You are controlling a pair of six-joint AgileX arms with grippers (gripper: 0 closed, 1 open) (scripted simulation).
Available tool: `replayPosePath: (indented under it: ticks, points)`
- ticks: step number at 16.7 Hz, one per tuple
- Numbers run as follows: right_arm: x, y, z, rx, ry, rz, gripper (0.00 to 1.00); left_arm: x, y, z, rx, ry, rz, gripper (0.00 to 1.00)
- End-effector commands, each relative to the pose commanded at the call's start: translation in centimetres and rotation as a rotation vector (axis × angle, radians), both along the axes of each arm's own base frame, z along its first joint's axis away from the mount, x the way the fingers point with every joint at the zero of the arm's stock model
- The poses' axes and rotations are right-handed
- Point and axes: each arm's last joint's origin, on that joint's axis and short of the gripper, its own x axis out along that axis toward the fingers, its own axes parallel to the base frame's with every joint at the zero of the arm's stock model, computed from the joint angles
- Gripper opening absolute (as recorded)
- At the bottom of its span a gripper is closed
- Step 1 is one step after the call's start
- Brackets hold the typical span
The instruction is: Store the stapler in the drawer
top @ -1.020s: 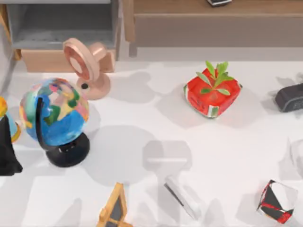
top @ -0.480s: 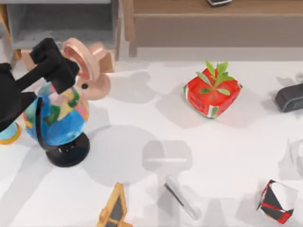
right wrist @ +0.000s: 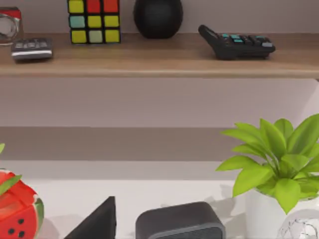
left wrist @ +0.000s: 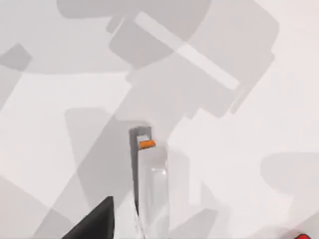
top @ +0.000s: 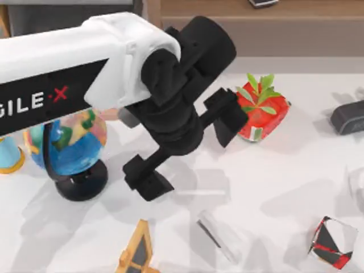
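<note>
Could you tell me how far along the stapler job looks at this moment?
Nothing is finished yet: the stapler lies on the table, ungripped. In hand: the left arm reaches over the middle of the table, its gripper above and just short of the stapler, which the left wrist view shows below. Left to do: grasp it, carry it to the drawer and release.

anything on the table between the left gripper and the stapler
Nothing: in the top view, bare white table with shadows separates the left gripper from the stapler. The left wrist view also shows the stapler lying alone on bare tabletop.
</note>
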Motion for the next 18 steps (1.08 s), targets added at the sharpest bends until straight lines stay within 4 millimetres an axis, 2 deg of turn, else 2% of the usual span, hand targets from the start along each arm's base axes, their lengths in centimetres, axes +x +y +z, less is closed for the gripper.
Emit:
replayPosePath:
  ticks: [3,6,12,18]
  points:
    - [0.0,0.0,0.0,0.0,0.0,0.0,1.0,-1.8,-4.8,-3.7,0.137,0.118,0.048,1.0]
    - [0.0,0.0,0.0,0.0,0.0,0.0,1.0,-3.5,-7.0,-6.1,0.232,0.162,0.068,1.0]
    - [0.0,0.0,0.0,0.0,0.0,0.0,1.0,-3.6,-7.0,-6.5,0.243,0.166,0.07,1.0]
    - [0.0,0.0,0.0,0.0,0.0,0.0,1.0,-3.7,-7.2,-10.9,0.24,0.163,0.069,1.0]
